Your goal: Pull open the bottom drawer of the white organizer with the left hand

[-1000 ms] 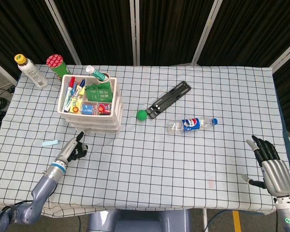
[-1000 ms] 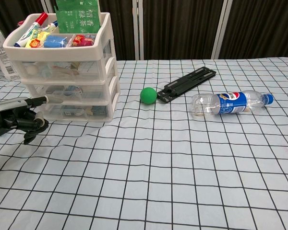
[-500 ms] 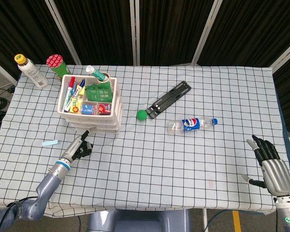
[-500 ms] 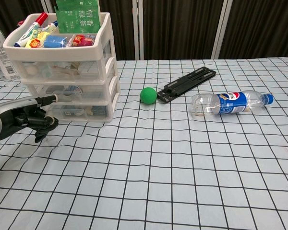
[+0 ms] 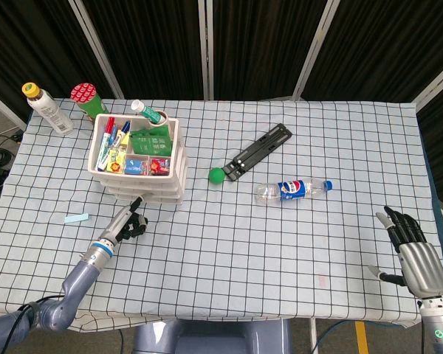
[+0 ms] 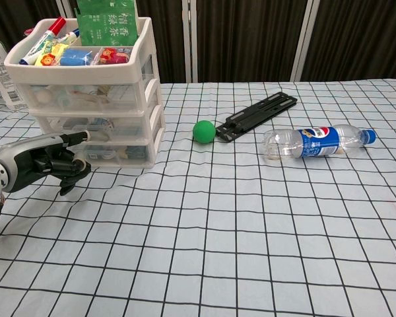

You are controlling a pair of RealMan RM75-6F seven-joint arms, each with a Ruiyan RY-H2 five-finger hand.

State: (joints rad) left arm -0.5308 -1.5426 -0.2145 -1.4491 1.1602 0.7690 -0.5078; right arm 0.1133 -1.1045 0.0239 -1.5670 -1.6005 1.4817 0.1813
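Observation:
The white organizer (image 5: 179,166) (image 6: 152,79) stands at the table's left, its top tray full of markers and packets. Its bottom drawer (image 6: 115,152) sits flush with the drawers above it. My left hand (image 5: 126,223) (image 6: 47,162) hovers just in front of the drawer fronts, low over the cloth. One finger points forward, its tip close to the front edge between the middle and bottom drawers; the other fingers curl under, holding nothing. Whether that tip touches the drawer I cannot tell. My right hand (image 5: 416,253) hovers over the table's near right corner with fingers spread, empty.
A green ball (image 5: 216,175) (image 6: 203,131), a black bar (image 5: 257,150) (image 6: 257,115) and a lying cola bottle (image 5: 292,189) (image 6: 316,142) sit mid-table. A white bottle (image 5: 46,108) and a red-lidded can (image 5: 87,100) stand back left. A blue slip (image 5: 77,218) lies left of my left hand.
My left hand has slid right and forward, closer to the organizer's drawer fronts, keeping the same curled pose. The right hand and the drawers have not moved.

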